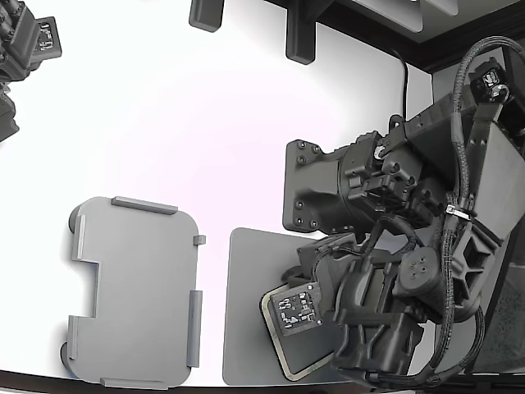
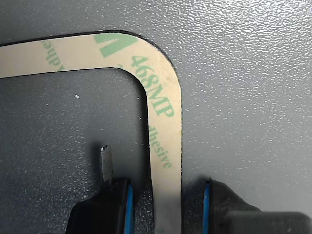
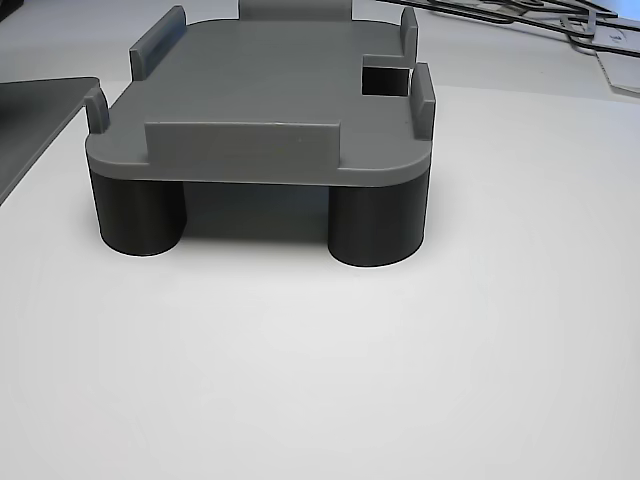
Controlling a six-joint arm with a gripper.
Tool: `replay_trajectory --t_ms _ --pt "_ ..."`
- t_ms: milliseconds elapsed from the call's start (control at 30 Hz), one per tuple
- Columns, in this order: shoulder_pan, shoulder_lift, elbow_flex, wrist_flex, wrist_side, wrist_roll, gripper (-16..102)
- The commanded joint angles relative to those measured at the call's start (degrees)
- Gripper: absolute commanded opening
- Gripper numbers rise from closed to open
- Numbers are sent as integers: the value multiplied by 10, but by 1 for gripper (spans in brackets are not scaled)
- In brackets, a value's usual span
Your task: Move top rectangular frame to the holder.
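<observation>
On the dark grey mat (image 2: 243, 73), the rectangular frame (image 2: 165, 117) lies flat; gripper (image 2: 165, 204) open narrowly, jaws straddling one side, apparently not clamped. Step: grasp. Next: close, lift level, carry to the empty holder (image 1: 135, 291) across the bench (image 1: 205, 123).

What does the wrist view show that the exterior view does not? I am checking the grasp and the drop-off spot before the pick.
Only the wrist view shows the gripper up close: open, its blue-edged black fingers straddling one side of the thin beige rectangular frame, which carries green print reading 468MP. Only the exterior view shows the light grey rectangular holder with raised edge tabs, bare on the white table, at the exterior view's left, and the black arm. Both show the frame lying on the dark grey flat mat.
</observation>
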Motion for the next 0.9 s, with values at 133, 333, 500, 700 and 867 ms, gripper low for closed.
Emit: replay_trajectory --t_ms 133,333,500,700,867 --pt "-14 5 -7 -4 -2 -2 46" --pt "-17 -5 -19 6 -3 1 17" --pt "-19 -17 -75 63 3 5 -10" --pt "-25 -11 -156 121 3 44 -11" --pt "-36 -16 -255 171 60 140 -11"
